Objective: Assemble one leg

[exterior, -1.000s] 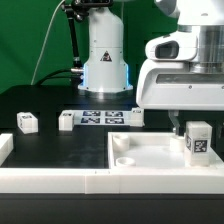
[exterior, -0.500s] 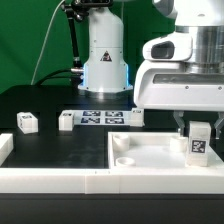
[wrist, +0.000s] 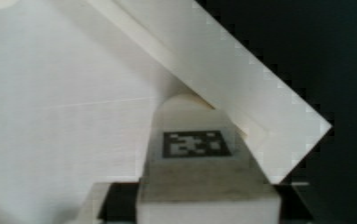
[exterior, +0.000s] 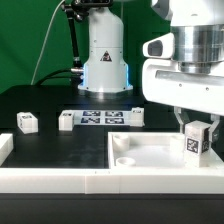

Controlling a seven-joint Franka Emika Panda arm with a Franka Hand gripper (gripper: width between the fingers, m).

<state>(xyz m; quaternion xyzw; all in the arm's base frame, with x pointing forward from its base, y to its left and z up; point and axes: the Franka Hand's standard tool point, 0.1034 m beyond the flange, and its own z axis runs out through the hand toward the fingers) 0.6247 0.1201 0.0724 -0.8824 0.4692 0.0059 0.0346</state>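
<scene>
My gripper is shut on a leg, a small white block with a black-and-white tag on its face. It holds the leg upright over the right side of the large white tray-like part. In the wrist view the leg fills the space between my dark fingers, with the tray's raised rim running diagonally behind it. I cannot tell whether the leg touches the tray floor. Three more legs lie on the black table: one at the exterior view's left, one beside the marker board, one at its other end.
The marker board lies flat at the table's middle back. The robot's base stands behind it. A white rail runs along the front edge, with a raised end at the exterior view's left.
My gripper has turned about its upright axis with the leg in it, so the leg's tagged face now points more to the exterior view's left. The leg sits at about the same height.
</scene>
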